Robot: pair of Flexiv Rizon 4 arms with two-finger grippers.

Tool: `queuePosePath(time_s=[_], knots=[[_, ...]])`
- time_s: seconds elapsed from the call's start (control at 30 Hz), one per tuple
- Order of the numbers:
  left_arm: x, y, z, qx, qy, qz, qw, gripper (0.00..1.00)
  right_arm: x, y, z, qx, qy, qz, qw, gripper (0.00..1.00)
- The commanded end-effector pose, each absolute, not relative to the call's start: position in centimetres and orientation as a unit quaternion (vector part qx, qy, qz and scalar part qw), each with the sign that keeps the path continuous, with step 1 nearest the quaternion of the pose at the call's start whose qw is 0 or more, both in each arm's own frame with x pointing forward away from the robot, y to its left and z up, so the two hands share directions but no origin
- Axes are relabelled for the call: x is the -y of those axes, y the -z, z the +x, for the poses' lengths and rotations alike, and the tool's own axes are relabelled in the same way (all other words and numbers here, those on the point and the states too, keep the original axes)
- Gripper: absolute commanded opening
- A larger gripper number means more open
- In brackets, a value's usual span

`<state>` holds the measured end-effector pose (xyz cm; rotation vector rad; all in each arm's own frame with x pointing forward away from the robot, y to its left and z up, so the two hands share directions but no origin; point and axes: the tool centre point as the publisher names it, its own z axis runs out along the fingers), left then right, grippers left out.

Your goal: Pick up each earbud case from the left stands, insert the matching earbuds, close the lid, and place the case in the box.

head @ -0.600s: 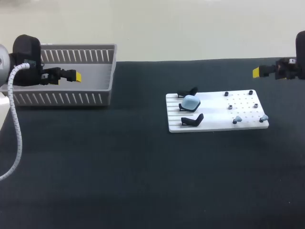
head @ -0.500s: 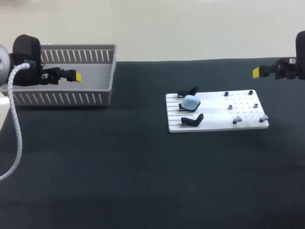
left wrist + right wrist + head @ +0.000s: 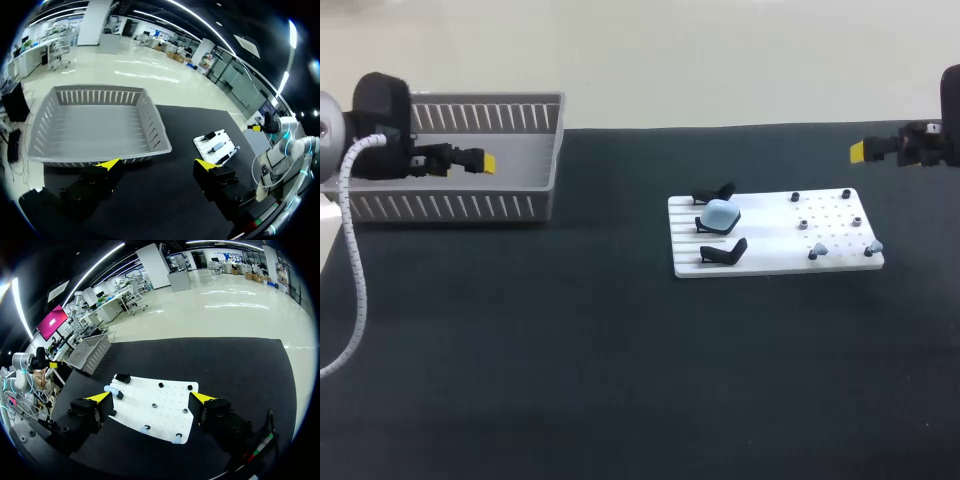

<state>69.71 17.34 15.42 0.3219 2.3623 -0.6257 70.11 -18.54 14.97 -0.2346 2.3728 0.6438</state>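
Black and matte, the table carried a task that looked barely begun. On the flat white pegboard, toward 3 o'clock of centre, two small pale blue earbuds sat near its 5 o'clock corner. The rounded, smooth pale blue case rested at its 9 o'clock edge between two bare black stands, unfilled and unboxed. Farther off, at 10 o'clock, the grey slatted plastic box showed no case inside. The left jaws hung over it, spread wide and empty; the right jaws, at 2 o'clock, likewise.
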Motion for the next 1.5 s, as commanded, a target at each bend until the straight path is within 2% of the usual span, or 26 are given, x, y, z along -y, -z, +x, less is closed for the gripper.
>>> queuePosePath(time_s=[0.03, 0.37, 0.8, 1.3, 1.5], knots=[[-17.2, -15.8, 69.3, -0.855, 0.290, 0.204, 0.379, 1.00, 18.6, -15.0, 70.1, -0.907, -0.246, -0.090, 0.330, 1.00], [-14.7, -17.0, 67.9, -0.749, 0.366, 0.376, 0.404, 1.00, 18.6, -15.0, 70.1, -0.907, -0.246, -0.090, 0.330, 1.00], [-9.1, -16.6, 68.6, -0.660, 0.380, 0.545, 0.351, 1.00, 18.6, -15.0, 70.1, -0.907, -0.246, -0.090, 0.330, 1.00], [-9.1, -16.6, 68.6, -0.660, 0.380, 0.545, 0.351, 1.00, 18.6, -15.0, 70.1, -0.907, -0.246, -0.090, 0.330, 1.00], [-7.1, -13.8, 68.2, -0.648, 0.368, 0.547, 0.381, 1.00, 18.6, -15.0, 70.1, -0.907, -0.246, -0.090, 0.330, 1.00]])
